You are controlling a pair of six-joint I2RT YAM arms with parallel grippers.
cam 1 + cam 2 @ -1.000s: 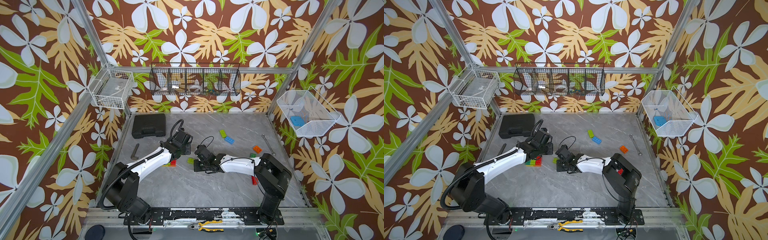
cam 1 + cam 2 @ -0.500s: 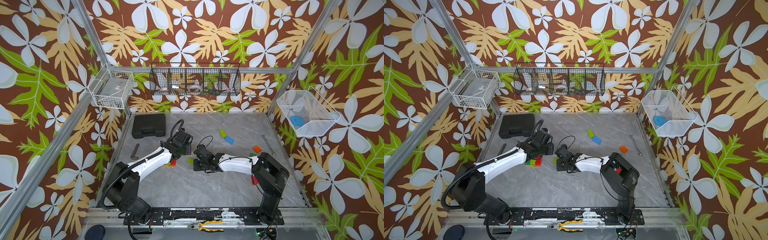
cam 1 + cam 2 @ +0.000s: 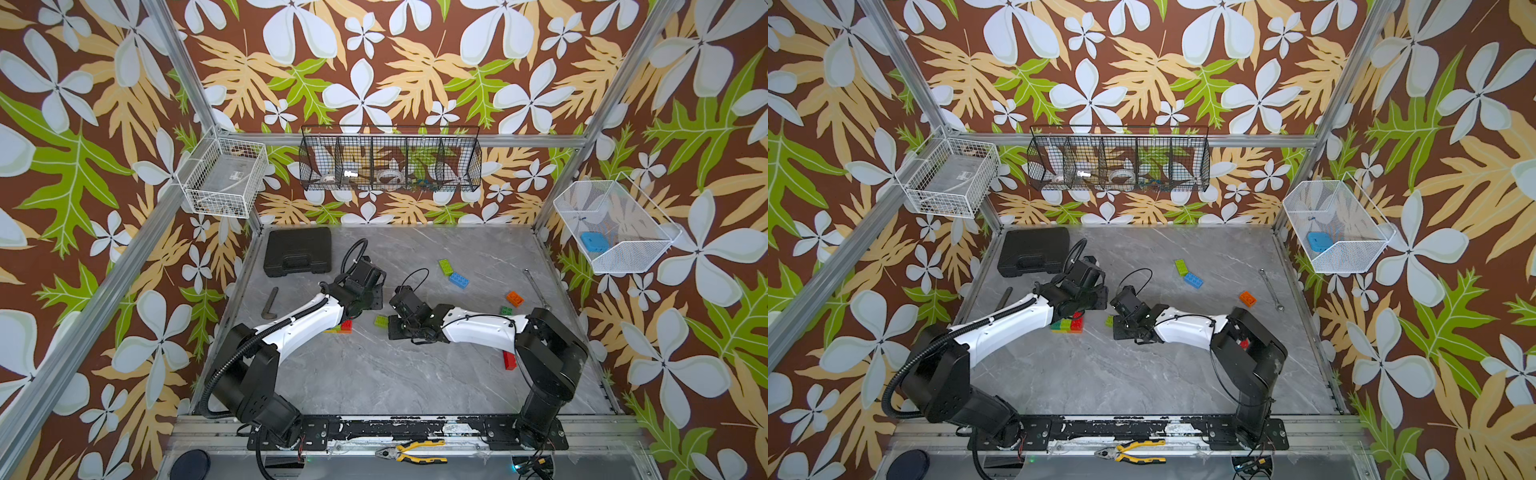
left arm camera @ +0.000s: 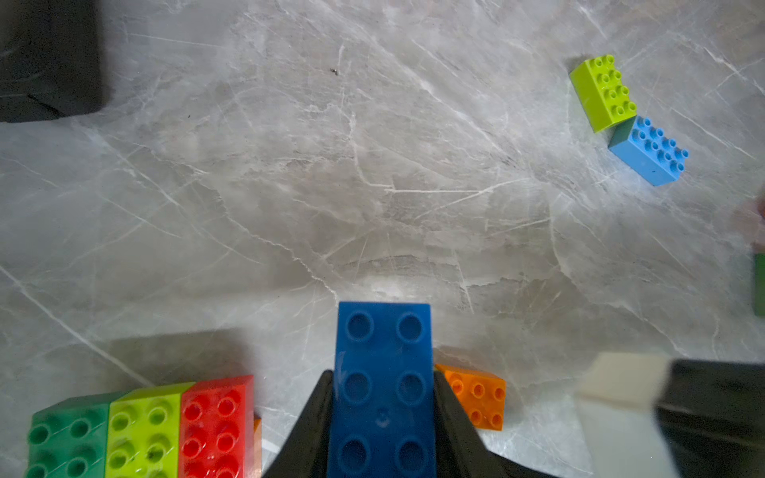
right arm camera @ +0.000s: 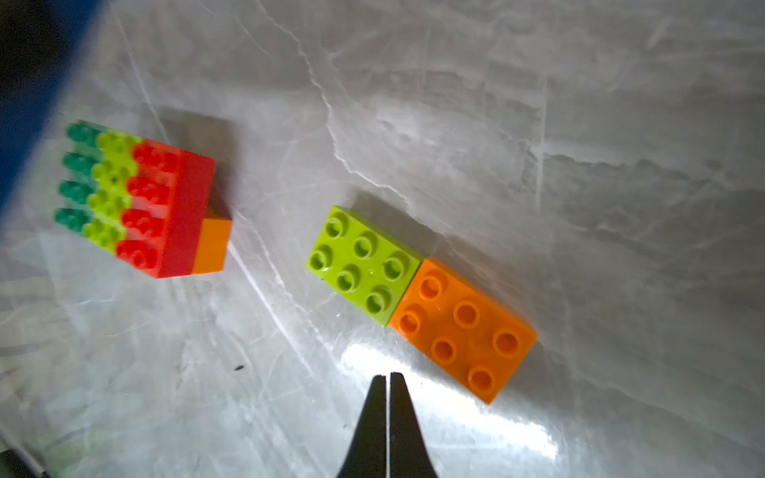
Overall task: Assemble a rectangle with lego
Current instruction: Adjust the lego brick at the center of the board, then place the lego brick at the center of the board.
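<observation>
Brick [image 4: 383,339] in left tool [image 4: 383,374]; label [image 3: 235,175] illegible.

Dark blue brick [image 4: 383,397] held (studs showing), green-lime-red block [image 4: 140,430] nearby

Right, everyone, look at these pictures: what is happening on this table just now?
A two-armed robot is partway through a build. The left claw is shut on a dark blue brick, next to a started block of green, lime and red bricks side by side. The right claw is shut and empty, near a lime brick touching an orange brick. A second lime brick and a light blue brick lie loose farther back.
</observation>
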